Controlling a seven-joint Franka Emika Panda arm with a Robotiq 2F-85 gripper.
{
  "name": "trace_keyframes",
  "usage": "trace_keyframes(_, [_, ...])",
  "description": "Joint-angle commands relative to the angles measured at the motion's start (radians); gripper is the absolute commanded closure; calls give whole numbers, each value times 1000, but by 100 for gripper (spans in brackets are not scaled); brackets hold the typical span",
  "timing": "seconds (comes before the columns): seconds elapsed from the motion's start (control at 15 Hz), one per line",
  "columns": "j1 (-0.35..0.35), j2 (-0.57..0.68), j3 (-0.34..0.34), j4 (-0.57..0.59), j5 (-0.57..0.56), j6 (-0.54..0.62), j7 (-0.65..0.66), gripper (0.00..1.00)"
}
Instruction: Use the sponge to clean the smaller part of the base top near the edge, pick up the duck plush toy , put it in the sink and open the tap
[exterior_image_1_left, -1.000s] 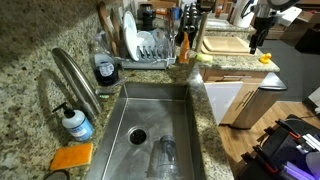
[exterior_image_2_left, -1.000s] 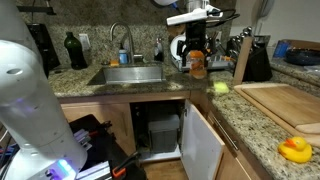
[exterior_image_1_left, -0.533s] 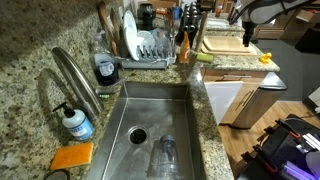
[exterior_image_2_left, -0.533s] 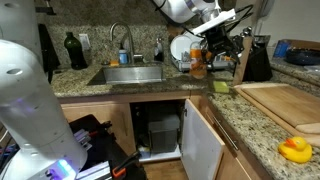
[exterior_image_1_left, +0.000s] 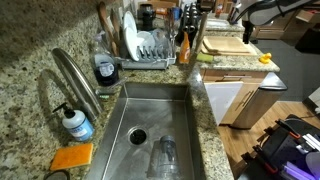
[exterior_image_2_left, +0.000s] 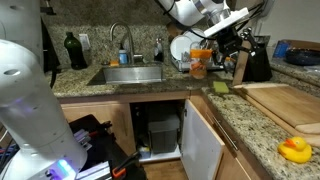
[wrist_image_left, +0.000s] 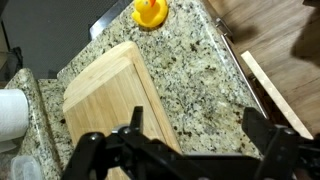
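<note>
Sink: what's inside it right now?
The sink holds what looks like a clear glass beside the drain hole; no duck plush toy yet. Its near end is cut off by the frame.

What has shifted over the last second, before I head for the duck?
The claw tilted and swung away from the sink side toward the cutting board. It is open and empty, and it neither took hold of anything nor let anything go. The duck plush toy, green sponge and tap stayed put.

Open white cabinet door (exterior_image_2_left: 200, 142); wood-plank floor (wrist_image_left: 268, 32); light-wood cabinets (exterior_image_2_left: 108, 116).
</note>
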Motion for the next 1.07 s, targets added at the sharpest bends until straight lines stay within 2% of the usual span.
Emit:
trace_keyframes(0.0, [-22,25,32,-16,3,102,-142,0])
trace_keyframes(0.2, [-38,107,74,29,126,187,-279,0])
trace_keyframes(0.4, [-69,171,119,63,277,241,-469,0])
trace_keyframes(0.47, [-17,123,75,20,213,205,-353,0])
trace_keyframes(0.6, [-30,157,89,42,259,222,-421,0])
trace_keyframes(0.73, [-37,165,91,52,263,225,-434,0])
trace_keyframes(1.0, [-99,273,164,189,533,88,-529,0])
